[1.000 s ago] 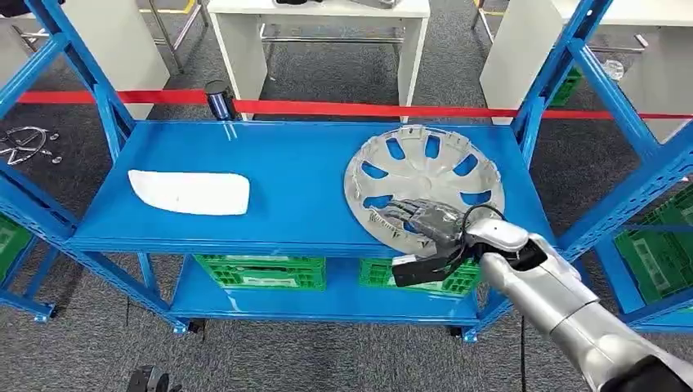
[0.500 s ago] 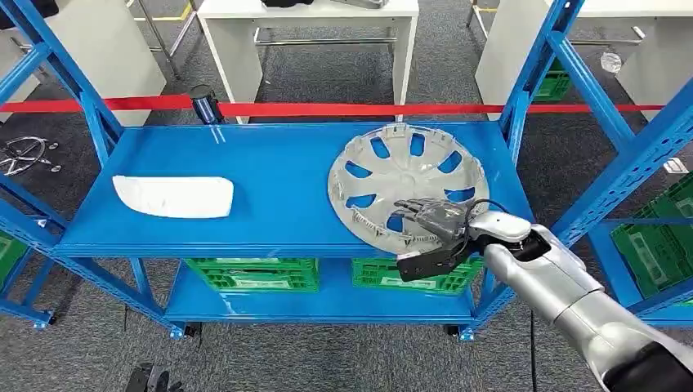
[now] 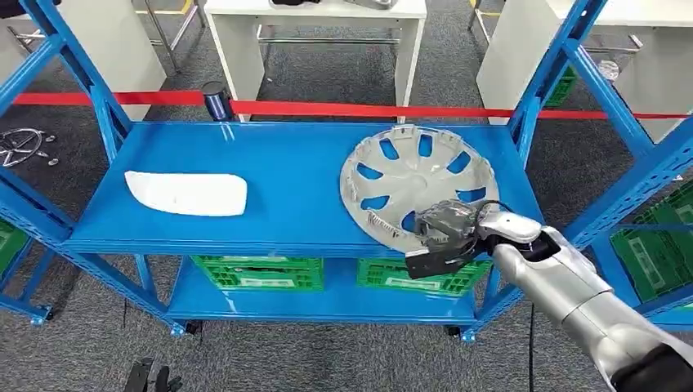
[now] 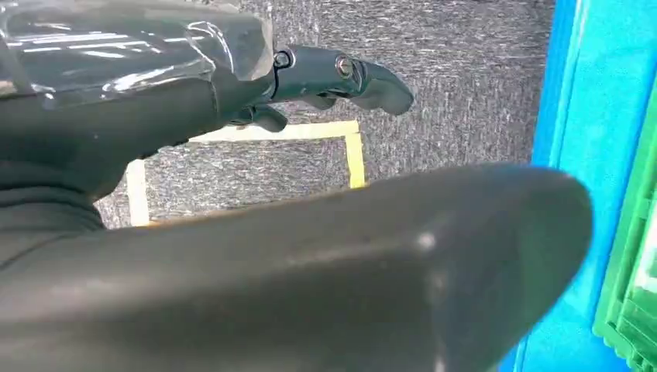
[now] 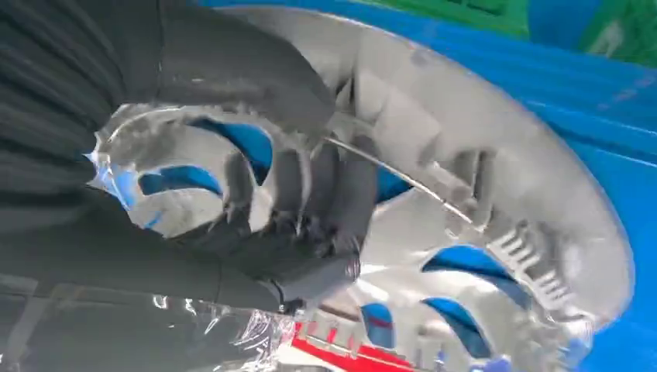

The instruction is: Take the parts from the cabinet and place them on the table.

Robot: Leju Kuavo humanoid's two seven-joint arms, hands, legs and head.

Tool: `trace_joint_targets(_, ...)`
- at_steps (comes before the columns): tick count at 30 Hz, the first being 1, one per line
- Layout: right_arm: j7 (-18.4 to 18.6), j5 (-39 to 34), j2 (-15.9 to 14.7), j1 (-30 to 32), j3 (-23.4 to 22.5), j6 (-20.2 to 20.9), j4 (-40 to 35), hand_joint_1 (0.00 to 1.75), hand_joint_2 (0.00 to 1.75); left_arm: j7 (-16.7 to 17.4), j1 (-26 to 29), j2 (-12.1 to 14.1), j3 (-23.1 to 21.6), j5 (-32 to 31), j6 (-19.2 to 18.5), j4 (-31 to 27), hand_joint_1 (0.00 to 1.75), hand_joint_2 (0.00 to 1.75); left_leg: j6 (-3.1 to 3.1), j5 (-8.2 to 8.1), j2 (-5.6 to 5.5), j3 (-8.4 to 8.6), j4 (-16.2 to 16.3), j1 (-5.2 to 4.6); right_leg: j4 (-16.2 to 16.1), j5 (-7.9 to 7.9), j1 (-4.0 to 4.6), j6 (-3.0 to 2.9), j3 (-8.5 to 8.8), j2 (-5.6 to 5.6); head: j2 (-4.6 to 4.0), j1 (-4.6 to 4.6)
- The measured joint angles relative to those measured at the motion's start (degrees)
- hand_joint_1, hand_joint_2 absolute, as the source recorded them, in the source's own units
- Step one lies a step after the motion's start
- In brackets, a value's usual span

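Right robot hand [image 3: 445, 224]: you are gripping the near rim of the hubcap [image 3: 417, 181]; in the right wrist view the fingers [image 5: 310, 194] are curling through the rim and spoke openings.
Left robot hand [image 4: 232, 194]: it is hanging over the carpet beside the shelf [image 3: 278, 180], holding nothing, fingers apart.
Hubcap position: it is lying on the right part of the shelf, its near rim at the front edge.
White part [image 3: 186, 193]: it is lying flat on the left part of the shelf, well apart from the hubcap.
Slip risk: you are holding a wide disc by one edge, so it is likely to swing or pivot out of the fingers on lifting.
Snag risk: the rim clips are likely to catch on the shelf lip if you are dragging rather than lifting.
Collision risk: the right upright [image 3: 535, 90] is standing just beside the hubcap's far right rim.
Open room: space is opening toward you and leftward over the bare shelf.
Desk [image 3: 315, 12]: it is standing beyond the red tape [image 3: 351, 109].
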Motion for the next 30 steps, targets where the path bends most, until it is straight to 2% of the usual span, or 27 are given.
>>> trace_joint_targets(1,0.0,-0.13,-0.13,-0.19,-0.04,0.02,0.02,1.66,1.75,-0.15,-0.07,0.02,0.02,0.0,-0.07,0.0,0.0,0.0,-0.3,-0.18,-0.04,-0.29,0.34,-0.26,-3.01,0.35,-0.02,-0.41,1.22,-0.22,0.0,0.02)
trace_joint_targets(2,-0.02,-0.3,-0.3,-0.19,-0.06,0.04,0.02,1.68,1.75,-0.24,-0.09,0.04,0.09,0.0,-0.11,-0.02,0.0,0.0,-0.68,-0.4,-0.11,-0.5,0.7,-0.54,-3.02,0.76,0.14,-1.32,1.58,0.05,0.0,-0.09)
trace_joint_targets(3,-0.04,-0.39,-0.42,-0.19,-0.09,0.04,0.02,1.68,1.75,-0.24,-0.07,0.11,0.18,0.0,-0.22,-0.07,0.0,0.0,-0.87,-0.3,-0.11,-0.55,0.69,-0.53,-2.88,0.8,0.29,-1.76,1.47,0.05,0.0,-0.06)
trace_joint_targets(5,-0.04,-0.77,-0.54,-0.21,-0.13,0.04,0.02,1.71,1.75,-0.26,-0.08,0.13,0.48,0.02,-0.22,-0.22,0.0,0.0,-1.28,-0.18,-0.11,-0.49,0.6,-0.23,-2.86,0.9,0.56,-2.36,1.44,0.09,0.0,-0.07)
trace_joint_targets(6,-0.07,-0.9,-0.55,-0.24,-0.22,0.04,0.0,1.68,1.75,-0.28,-0.05,0.26,0.61,0.04,-0.22,-0.44,0.0,0.0,-1.61,-0.52,-0.08,-0.68,0.87,-0.08,-3.08,1.06,-0.02,-2.66,1.64,0.09,0.0,-0.02)
trace_joint_targets(7,-0.07,-0.94,-0.59,-0.26,-0.33,0.04,-0.02,1.71,1.75,-0.31,-0.06,0.22,0.7,0.04,-0.26,-0.46,0.0,0.0,-2.0,-1.6,-0.01,-1.29,2.2,0.0,-3.09,1.02,-0.02,-2.78,1.74,0.08,0.0,-0.13)
trace_joint_targets(8,-0.07,-0.98,-0.63,-0.28,-0.39,0.02,-0.02,1.69,1.75,-0.35,-0.1,0.26,0.83,0.09,-0.26,-0.48,0.0,0.0,-2.31,-3.66,0.02,-2.76,5.59,0.11,-3.09,0.99,-0.01,-3.2,1.77,0.06,0.0,-0.2)
trace_joint_targets(10,-0.07,-1.07,-0.68,-0.25,-0.39,0.02,-0.07,1.75,1.75,-0.35,-0.03,0.33,1.03,0.22,-0.24,-0.52,0.0,0.0,-2.73,-7.95,0.02,-7.25,15.25,0.34,-3.05,0.97,0.11,-3.23,1.69,0.06,0.0,-0.17)
trace_joint_targets(11,-0.06,-1.07,-0.72,-0.23,-0.39,0.02,-0.07,1.73,1.75,-0.35,0.0,0.31,1.09,0.22,-0.24,-0.52,0.0,0.0,-2.79,-8.97,0.03,-8.95,18.75,0.38,-3.04,0.97,0.18,-3.24,1.68,0.06,0.0,-0.17)
trace_joint_targets(12,-0.04,-1.09,-0.76,-0.24,-0.39,0.02,-0.07,1.75,1.75,-0.35,0.01,0.31,1.16,0.22,-0.24,-0.52,0.0,0.0,-2.74,-8.54,0.02,-9.43,19.56,0.38,-3.04,0.96,0.21,-3.23,1.72,0.06,0.0,-0.17)
trace_joint_targets(13,-0.04,-1.16,-0.81,-0.28,-0.44,0.02,-0.07,1.75,1.75,-0.35,0.0,0.33,1.25,0.22,-0.24,-0.52,0.0,0.0,-2.61,-6.74,0.02,-8.31,17.12,0.38,-3.04,0.94,0.23,-3.21,1.79,0.08,0.0,-0.17)
trace_joint_targets(15,-0.04,-1.2,-0.92,-0.37,-0.59,0.02,-0.11,1.73,1.75,-0.37,-0.01,0.35,1.38,0.22,-0.24,-0.72,0.0,0.0,-2.06,-1.86,0.02,-3.25,7.04,0.34,-3.05,0.92,0.29,-3.18,2.0,0.17,0.0,-0.17)
trace_joint_targets(16,-0.04,-1.2,-0.94,-0.43,-0.77,0.02,-0.15,1.73,1.75,-0.39,-0.02,0.39,1.4,0.22,-0.24,-0.83,0.0,0.0,-1.65,-0.3,0.01,-0.83,2.26,0.28,-3.08,0.92,0.32,-3.16,2.04,0.2,0.0,-0.17)
trace_joint_targets(17,-0.04,-1.22,-0.96,-0.53,-0.94,0.02,-0.15,1.75,1.75,-0.41,-0.12,0.48,1.42,0.22,-0.22,-0.85,0.0,0.0,-1.46,-1.41,0.01,-0.17,1.16,-0.06,-3.14,0.98,0.58,-3.03,1.81,0.2,0.0,-0.13)
trace_joint_targets(19,-0.02,-1.27,-1.18,-0.69,-1.01,0.02,-0.13,1.75,1.75,-0.54,-0.05,0.46,1.42,0.22,-0.24,-0.9,0.0,0.0,-1.29,-1.17,0.01,-0.23,1.06,-0.36,-3.14,1.14,0.52,-2.62,1.47,0.2,0.0,-0.15)
trace_joint_targets(20,-0.02,-1.35,-1.22,-0.63,-1.05,0.0,-0.13,1.75,1.75,-0.55,-0.03,0.46,1.44,0.24,-0.24,-0.92,0.0,0.0,-1.02,-1.11,-0.01,-0.28,1.08,-0.47,-3.38,1.3,0.43,-2.14,1.5,0.2,0.0,-0.15)
trace_joint_targets(21,-0.02,-1.4,-1.33,-0.64,-1.16,0.0,-0.18,1.75,1.75,-0.57,-0.04,0.46,1.46,0.24,-0.24,-0.96,0.0,0.0,-0.6,-0.82,0.0,-0.12,0.61,-0.47,-3.74,1.46,0.51,-1.8,1.71,0.2,0.0,-0.17)
trace_joint_targets(22,-0.02,-1.57,-1.55,-0.62,-1.42,-0.07,-0.26,1.75,1.75,-0.59,-0.02,0.41,1.49,0.24,-0.22,-1.14,0.0,0.0,-0.05,-0.22,0.08,0.46,-0.43,0.19,-3.26,1.03,0.4,-1.66,1.21,0.11,0.0,-0.09)
trace_joint_targets(23,-0.04,-1.83,-1.73,-0.88,-1.53,-0.09,-0.33,1.75,1.75,-0.66,-0.06,0.26,1.46,0.24,-0.22,-1.33,0.0,0.0,0.32,-0.01,0.03,0.58,-0.7,0.0,-1.26,-0.26,0.51,-1.91,0.35,0.1,0.0,-0.02)
trace_joint_targets(25,0.04,-1.99,-1.97,-0.95,-1.51,-0.09,-0.31,1.75,1.75,-0.66,-0.07,0.15,1.49,0.24,-0.22,-1.44,0.0,0.0,0.55,0.03,0.04,0.43,-0.69,-0.12,7.74,-3.97,0.5,-2.46,-3.88,0.11,0.0,0.0)
trace_joint_targets(26,0.04,-2.05,-2.1,-0.74,-1.46,-0.09,-0.31,1.75,1.75,-0.66,-0.04,0.0,1.49,0.22,-0.24,-1.44,0.0,0.0,0.6,0.01,0.01,0.37,-0.65,-0.21,12.56,-5.5,0.49,-2.48,-6.21,0.1,0.0,0.0)
trace_joint_targets(27,0.04,-2.14,-2.1,-0.57,-1.44,-0.11,-0.31,1.75,1.75,-0.66,-0.02,-0.09,1.49,0.22,-0.22,-1.44,0.0,0.0,0.6,0.01,0.0,0.34,-0.62,-0.24,15.12,-5.94,0.48,-2.23,-7.53,0.1,0.0,0.0)
trace_joint_targets(28,0.04,-2.21,-2.1,-0.49,-1.42,-0.13,-0.31,1.75,1.75,-0.63,-0.01,-0.17,1.49,0.2,-0.24,-1.44,0.0,0.0,0.59,0.01,-0.03,0.36,-0.6,-0.24,14.49,-5.36,0.44,-1.83,-7.35,0.09,0.0,0.0)
trace_joint_targets(29,0.04,-2.32,-2.1,-0.53,-1.44,-0.2,-0.31,1.75,1.75,-0.63,-0.02,-0.26,1.49,0.18,-0.26,-1.44,0.0,0.0,0.56,-0.01,-0.05,0.39,-0.54,-0.23,11.39,-3.93,0.38,-1.26,-5.79,0.08,0.0,0.02)
trace_joint_targets(30,0.04,-2.42,-2.1,-0.63,-1.51,-0.37,-0.33,1.75,1.75,-0.63,-0.03,-0.33,1.49,0.18,-0.33,-1.44,0.0,0.0,0.47,-0.08,-0.08,0.41,-0.37,-0.2,6.04,-1.78,0.32,-0.66,-3.18,0.05,0.0,0.0)
